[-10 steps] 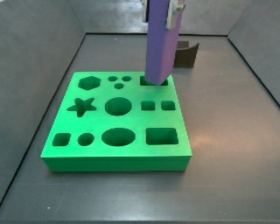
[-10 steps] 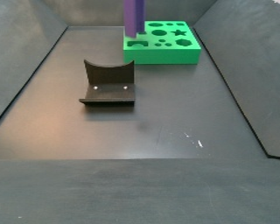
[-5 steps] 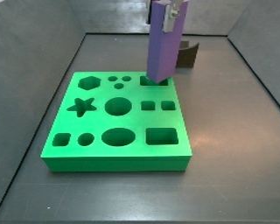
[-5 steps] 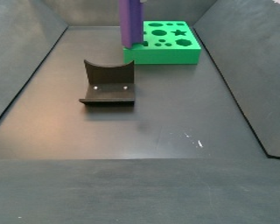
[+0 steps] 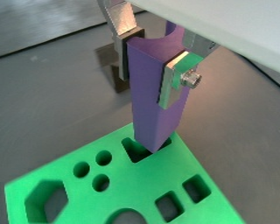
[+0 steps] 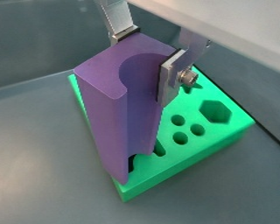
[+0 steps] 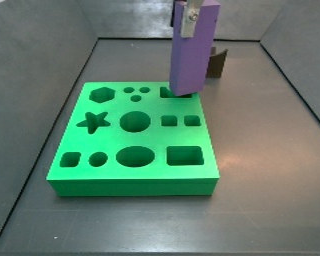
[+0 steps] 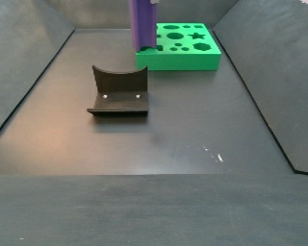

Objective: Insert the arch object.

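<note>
Arch object [image 7: 192, 52] lowered since 1 s ago: its lower end now hangs just over the far-right corner hole of the green board [image 7: 136, 140] rather than down in it.
Claw [image 5: 154, 54] pinches the purple prism near its top, silver fingers [image 5: 175, 77] flat on opposite faces. Fixture [image 8: 118, 93] sits apart on the worktop [image 8: 157, 144].

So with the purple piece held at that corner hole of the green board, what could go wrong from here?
1. The purple piece leans in a side view, its lower end at the hole; pushed down, it may jam on the rim.
2. The gripper grips only near its top, so it may pivot between the fingers.
3. A jam could shove the board.
</note>
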